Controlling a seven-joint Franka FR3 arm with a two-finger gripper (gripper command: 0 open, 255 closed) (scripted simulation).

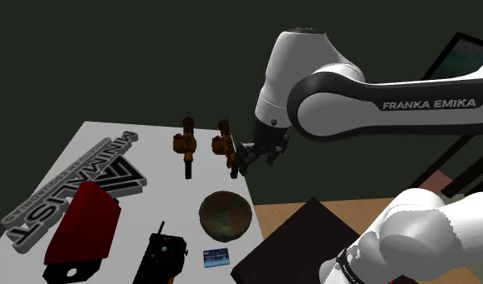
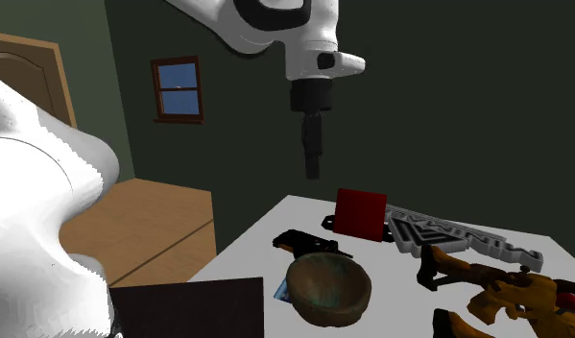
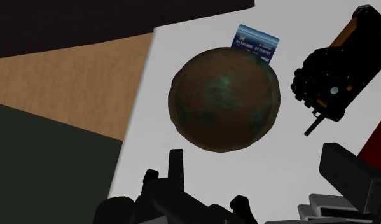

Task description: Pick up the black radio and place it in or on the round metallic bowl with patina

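Observation:
The black radio (image 1: 163, 252) with orange trim and a short antenna lies flat near the table's front edge, left of the bowl in the shoulder view. The round brownish bowl (image 1: 224, 215) with green patina stands upright beside it. My gripper (image 1: 246, 164) hangs in the air above the table's right edge, behind the bowl and well apart from the radio. The wrist view looks down on the bowl (image 3: 224, 102) and, beyond it to one side, the radio (image 3: 338, 70). My gripper (image 3: 264, 177) is open and holds nothing. In the second exterior view the gripper (image 2: 314, 169) hovers high over radio (image 2: 309, 242) and bowl (image 2: 328, 286).
A blue card (image 1: 218, 257) lies in front of the bowl. Two orange toy tools (image 1: 185, 145) (image 1: 225, 145) lie close beside the gripper. A red block (image 1: 85, 222) and a grey letter sign (image 1: 78, 181) fill the table's left. A dark box (image 1: 300, 242) stands right of the table.

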